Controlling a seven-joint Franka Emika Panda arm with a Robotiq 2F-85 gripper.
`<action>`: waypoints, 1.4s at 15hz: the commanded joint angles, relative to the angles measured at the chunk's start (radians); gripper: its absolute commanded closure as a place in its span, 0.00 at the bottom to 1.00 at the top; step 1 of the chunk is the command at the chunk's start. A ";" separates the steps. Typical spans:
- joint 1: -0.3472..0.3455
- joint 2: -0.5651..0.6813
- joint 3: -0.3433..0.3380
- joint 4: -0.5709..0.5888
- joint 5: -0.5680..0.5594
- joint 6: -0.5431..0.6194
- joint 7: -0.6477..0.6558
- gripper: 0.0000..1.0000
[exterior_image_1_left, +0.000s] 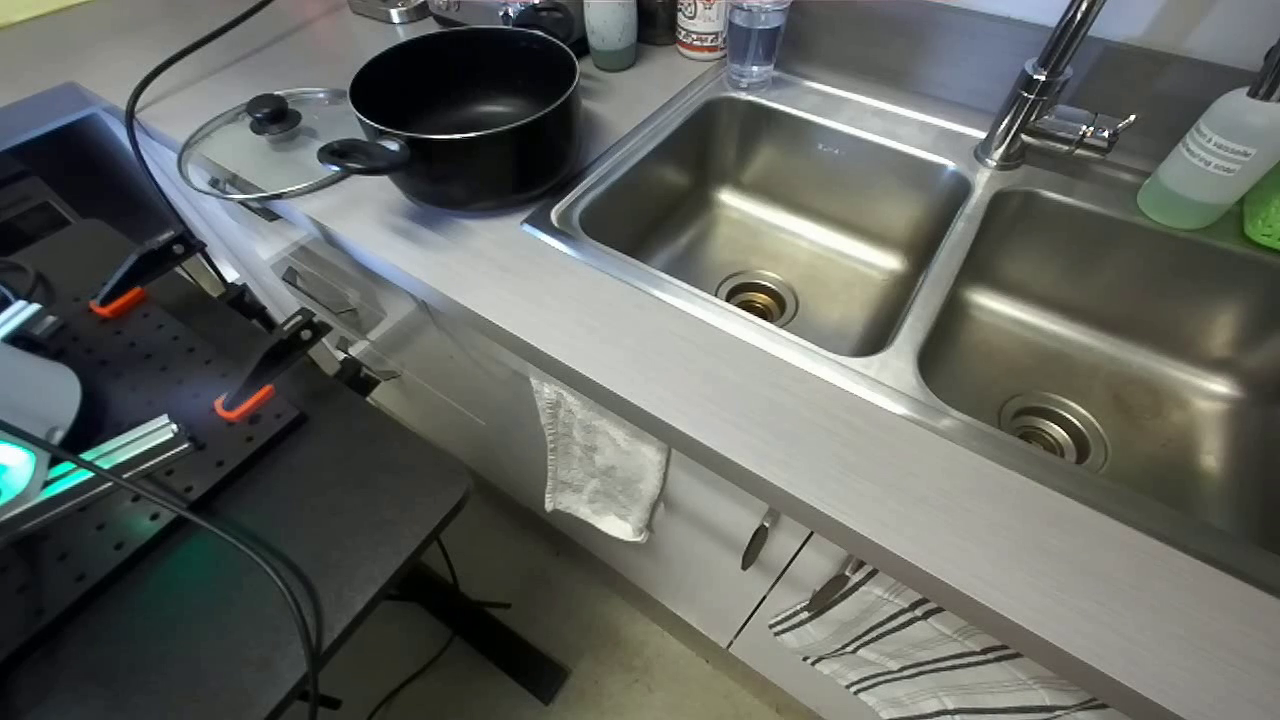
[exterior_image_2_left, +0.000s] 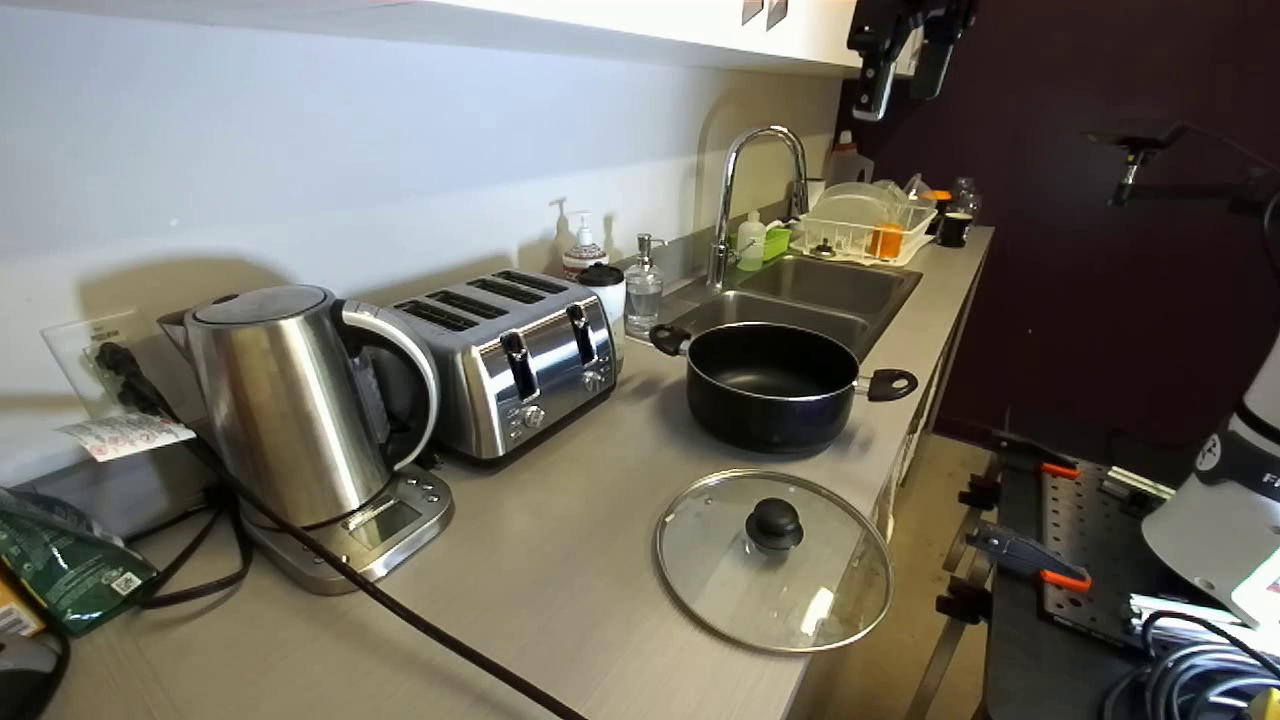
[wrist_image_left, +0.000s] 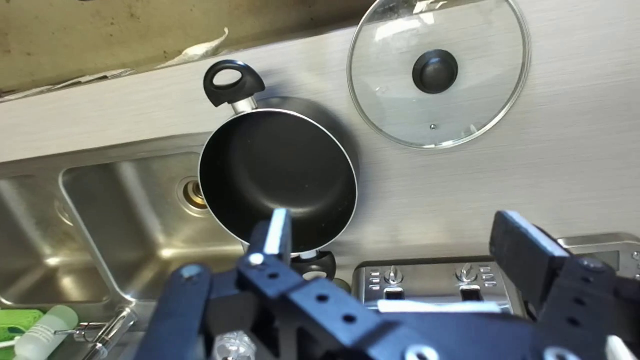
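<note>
Spread wide, our gripper (wrist_image_left: 394, 227) hangs above the gray counter (wrist_image_left: 425, 195) in our wrist view; we see a black pot (wrist_image_left: 280, 172) between sink (wrist_image_left: 125, 152) and glass lid (wrist_image_left: 436, 72). In an exterior view, we find a white towel (exterior_image_1_left: 605, 460) below the counter's edge. In an exterior view, a dark wall (exterior_image_2_left: 1040, 310) rises beyond the counter.

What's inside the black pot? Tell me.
The black pot looks empty, its dark inside bare; in the wrist view, the gripper covers a small patch near the rim.

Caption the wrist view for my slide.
Open, empty jaws, with an uncovered black pot between the sink and a glass lid.
</note>
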 joint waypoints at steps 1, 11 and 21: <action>0.042 0.046 -0.014 -0.001 -0.029 0.001 -0.069 0.00; 0.135 0.203 -0.032 -0.069 -0.140 0.027 -0.370 0.00; 0.181 0.453 -0.057 -0.088 -0.345 0.104 -0.696 0.00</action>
